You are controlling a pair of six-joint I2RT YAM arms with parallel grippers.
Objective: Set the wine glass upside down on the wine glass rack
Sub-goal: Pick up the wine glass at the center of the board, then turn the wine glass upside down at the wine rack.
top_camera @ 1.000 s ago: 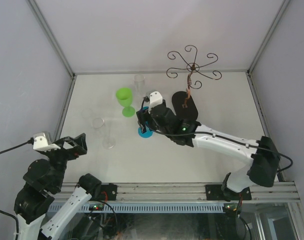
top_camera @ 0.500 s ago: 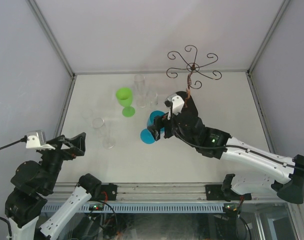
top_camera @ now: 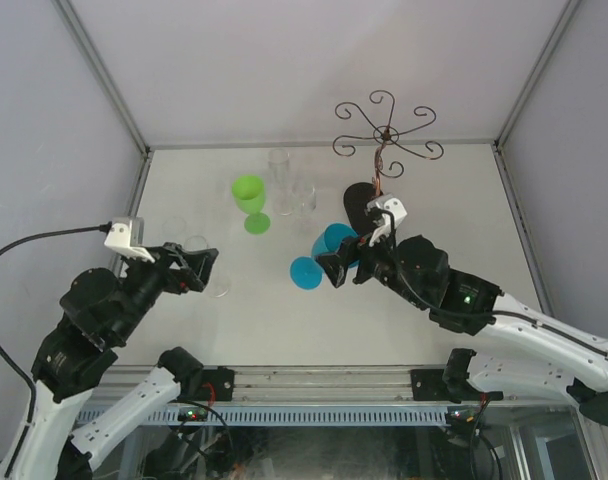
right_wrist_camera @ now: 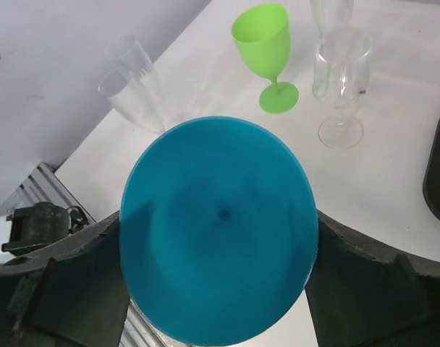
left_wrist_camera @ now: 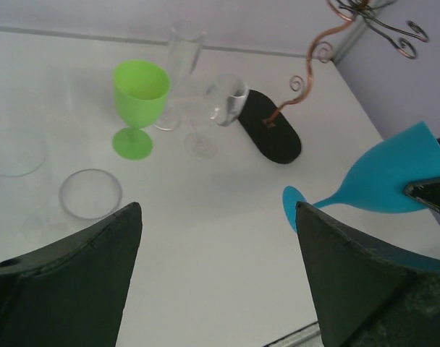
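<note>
— Where's the blue wine glass (top_camera: 334,240) just now?
— In the right jaws, clenched on its bowl from both sides. It's up off the surface (top_camera: 264,320) and tipped well over, with the foot pointing left and toward the near edge and the bowl to the right.
— And the wine glass rack (top_camera: 386,133)?
— At the far right, upright on its black oval base, with the curled arms spread at the top. The glass hangs just near-left of that base, not on the rack.
— The left jaws?
— Released, spread wide and holding nothing, over the near left by two clear glasses (top_camera: 194,245).
— Anything else out there?
— A green goblet (top_camera: 249,195) stands upright left of centre. A clear flute (top_camera: 278,165) and a clear wine glass (top_camera: 306,195) stand between it and the rack's base.
</note>
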